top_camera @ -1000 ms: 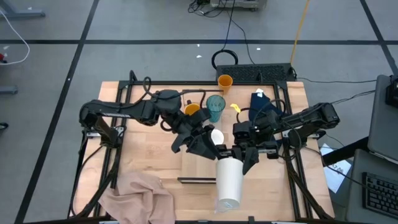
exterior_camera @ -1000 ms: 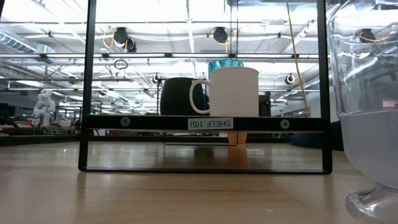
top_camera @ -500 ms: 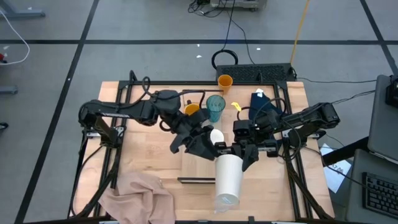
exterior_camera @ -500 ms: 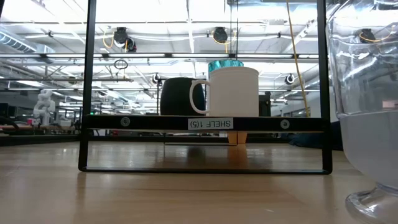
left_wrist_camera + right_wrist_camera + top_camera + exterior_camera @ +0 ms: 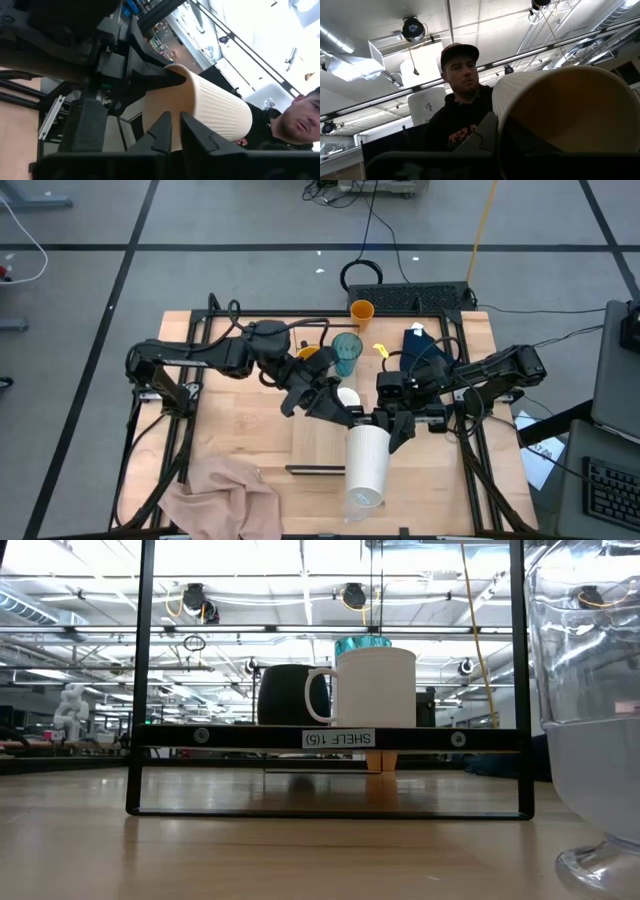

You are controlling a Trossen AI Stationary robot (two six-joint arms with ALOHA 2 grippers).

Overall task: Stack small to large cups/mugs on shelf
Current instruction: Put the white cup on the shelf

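The beige ribbed cup [image 5: 367, 465] hangs in the air over the table's near middle, tilted, with my right gripper [image 5: 386, 428] shut on its rim end. My left gripper [image 5: 347, 416] reaches in from the left. Its fingers [image 5: 162, 131] are almost together beside the cup's outer wall [image 5: 215, 107]. On the shelf [image 5: 337, 739] stand the white mug [image 5: 375, 687], the dark mug [image 5: 290, 695] and the teal tumbler [image 5: 347, 352], each on its base. The small orange cup [image 5: 361, 311] stands at the far edge. The clear glass [image 5: 590, 710] stands close to the low camera. My left gripper stands at the cup's side near the rim, coming level from the table's left; I cannot tell whether it touches the cup. My right gripper pinches the cup's wall at the rim [image 5: 498, 111], one finger [image 5: 484, 134] outside and the other inside. It comes from the table's right, slanting upward. The cup is lifted clear, its base pointing up and toward the near edge.
A pinkish cloth [image 5: 225, 495] lies bunched at the near left corner. A blue object [image 5: 415, 340] and a yellow one [image 5: 378, 353] lie behind the right arm. A person [image 5: 462, 100] stands at the table's near side. Bare board of the shelf [image 5: 315, 445] shows beside the cup.
My left gripper's fingers have come together next to the cup's rim end, and its hand has rolled a little. The cup and my right gripper have kept still.
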